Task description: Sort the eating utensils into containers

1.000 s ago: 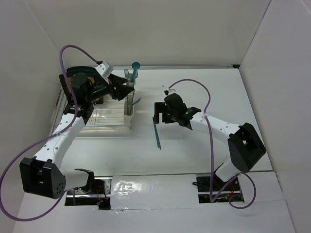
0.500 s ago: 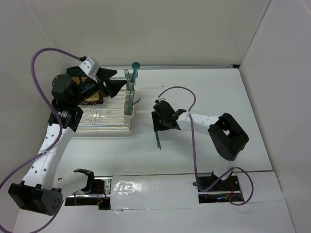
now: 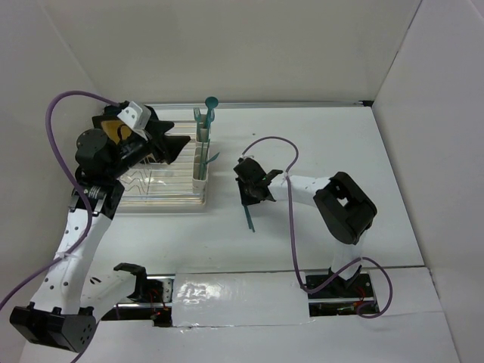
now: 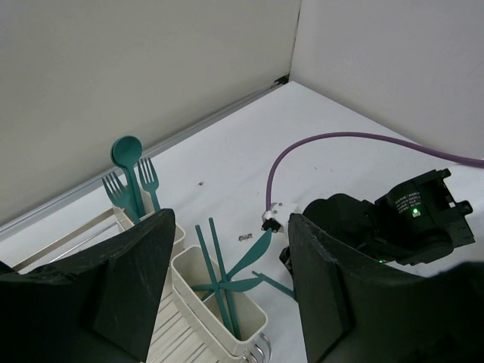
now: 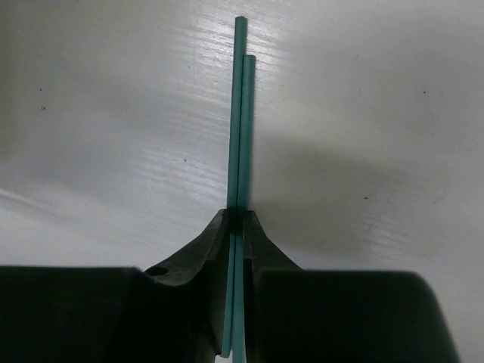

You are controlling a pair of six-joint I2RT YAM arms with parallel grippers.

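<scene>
2 utensils (image 5: 245, 128) parallel, approx near-far

Top external cam sits above and behind the arm bases, looking down on the whole white table (image 3: 378, 151). Left wrist cam is up high over the row of cream-white plastic cups (image 4: 198, 299), facing the far right corner. Right wrist cam is right down at the tabletop, close on the slim teal-green plastic utensils (image 5: 240, 113). The top view shares both.

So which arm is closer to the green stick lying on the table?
Right. The right arm has its jaws pinching the green stick; the left arm is away, over the dish rack.
</scene>
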